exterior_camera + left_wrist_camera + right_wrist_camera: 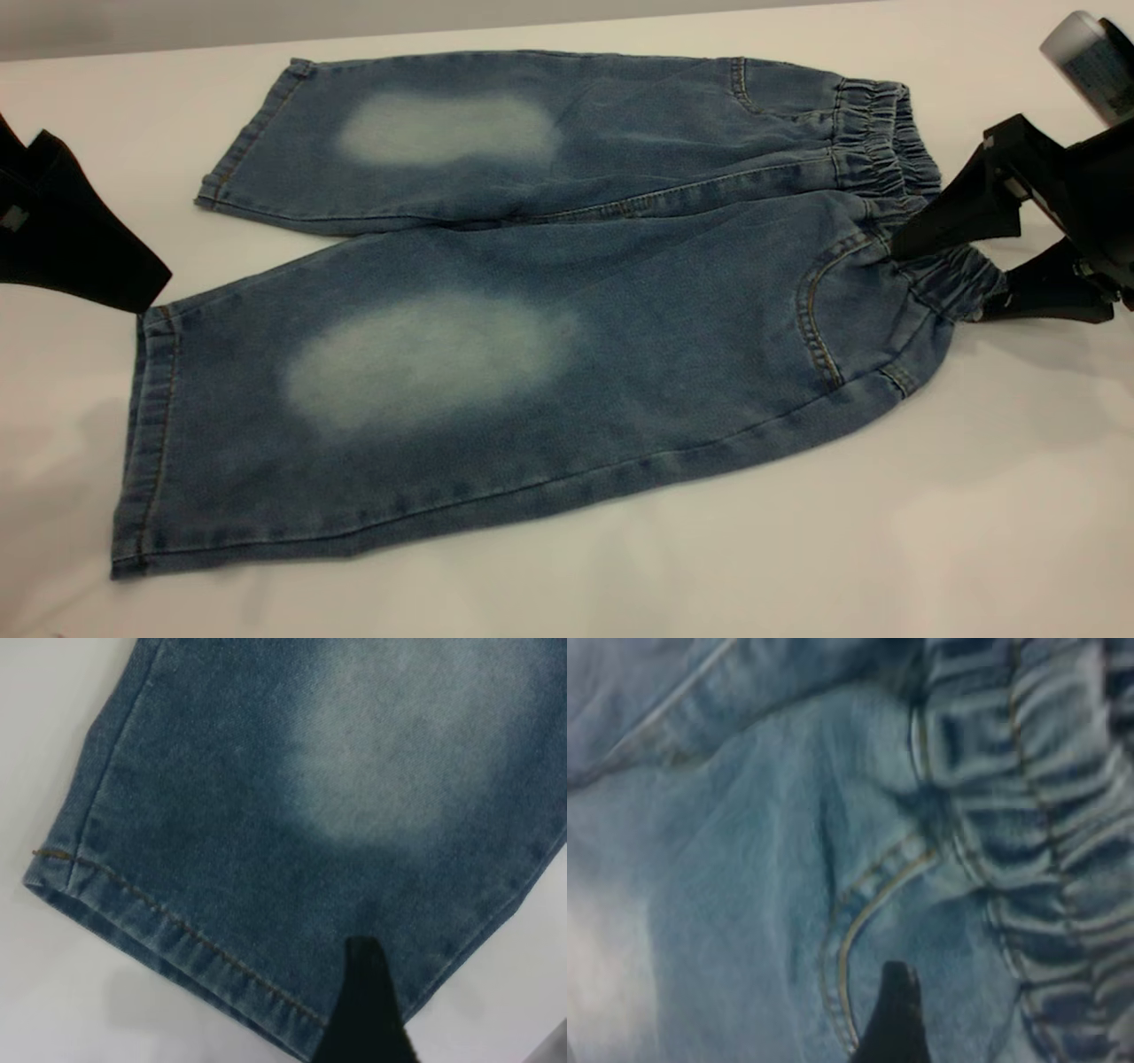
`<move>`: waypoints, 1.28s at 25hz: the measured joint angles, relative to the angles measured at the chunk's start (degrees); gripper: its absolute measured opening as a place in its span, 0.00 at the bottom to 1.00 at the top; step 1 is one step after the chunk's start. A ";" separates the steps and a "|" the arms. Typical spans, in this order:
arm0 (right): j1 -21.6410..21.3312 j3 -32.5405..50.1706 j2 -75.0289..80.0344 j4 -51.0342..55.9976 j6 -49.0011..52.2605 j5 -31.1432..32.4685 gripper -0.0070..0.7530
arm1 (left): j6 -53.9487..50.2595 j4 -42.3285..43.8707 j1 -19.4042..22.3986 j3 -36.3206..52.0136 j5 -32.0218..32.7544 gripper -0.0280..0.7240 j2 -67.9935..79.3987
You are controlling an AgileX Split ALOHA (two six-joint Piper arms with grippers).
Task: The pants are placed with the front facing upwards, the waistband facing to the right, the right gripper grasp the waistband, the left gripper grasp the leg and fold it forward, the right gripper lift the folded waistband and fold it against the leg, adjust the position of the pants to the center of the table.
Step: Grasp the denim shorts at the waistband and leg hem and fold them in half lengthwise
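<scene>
The blue denim pants (567,266) lie flat on the white table (797,549), front up, with a pale faded oval on each leg. The ruched waistband (873,142) points right. My right gripper (939,282) is at the near end of the waistband, open, one finger on top by the pocket seam and one low at the band's outer edge. In the right wrist view one dark finger (897,1010) lies over the pocket stitching beside the waistband (1045,815). My left gripper (133,275) hovers at the near leg's hem, open; one finger (363,1001) shows over the leg (266,815).
The pale cylindrical object (1085,58) at the far right is the camera on the right arm. The table's back edge (177,46) runs just behind the far leg. Bare white surface stretches in front of the pants and to the right.
</scene>
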 joint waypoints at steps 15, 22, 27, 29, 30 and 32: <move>0.00 0.00 0.08 -1.10 -0.12 2.07 0.42 | 0.29 1.05 0.00 0.84 -0.17 0.69 0.16; 0.00 0.00 0.08 -0.62 -0.45 2.43 0.11 | 2.96 1.55 0.00 6.06 -3.06 0.69 3.04; 0.00 0.00 0.08 1.08 -0.58 2.43 0.05 | 2.96 1.92 0.05 7.30 -4.82 0.69 4.87; 0.00 0.00 0.08 1.26 -0.58 2.43 0.05 | 2.96 1.97 0.05 8.18 -4.82 0.69 6.49; 0.00 0.00 0.08 1.26 -0.58 2.43 0.05 | 2.96 2.37 0.05 8.68 -5.01 0.69 7.18; 0.00 0.00 0.08 1.33 -0.58 2.43 0.05 | 3.07 3.75 0.05 9.65 -6.54 0.69 8.72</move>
